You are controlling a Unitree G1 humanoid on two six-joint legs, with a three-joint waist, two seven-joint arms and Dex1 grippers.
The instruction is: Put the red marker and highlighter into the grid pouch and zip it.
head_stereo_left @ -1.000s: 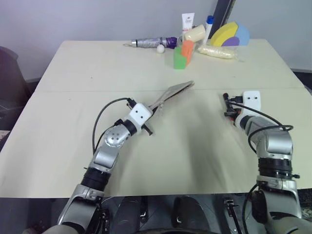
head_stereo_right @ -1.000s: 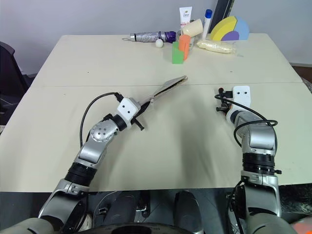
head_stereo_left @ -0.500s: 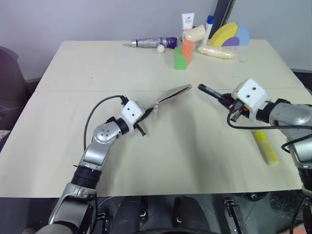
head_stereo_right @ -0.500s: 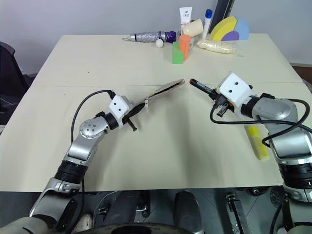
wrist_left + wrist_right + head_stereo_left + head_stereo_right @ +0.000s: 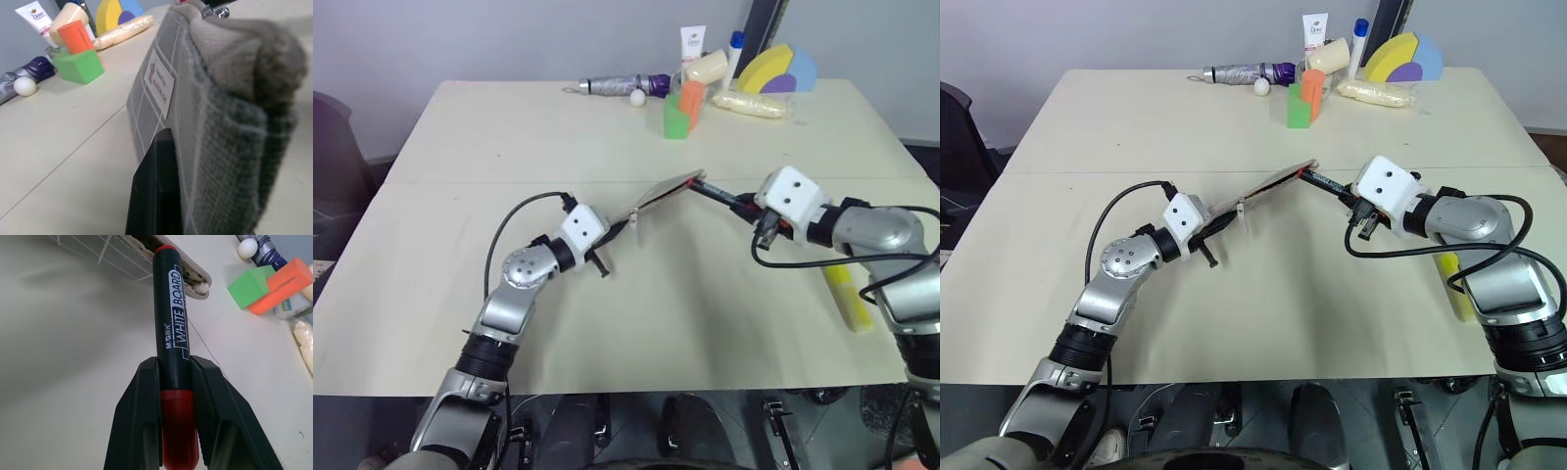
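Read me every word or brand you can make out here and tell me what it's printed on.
"WHITE BOARD": on the red marker, with "M&G" and characters too small to read.
"Dove": on the white tube; its smaller print is unreadable.
"HANDMADE", roughly: on the grid pouch label, blurred; the line above is unreadable.

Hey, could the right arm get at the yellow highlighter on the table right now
Probably not yet. The right gripper is shut on the red marker, whose tip sits at the grid pouch's opening. The highlighter lies uncovered on the table beside that arm.
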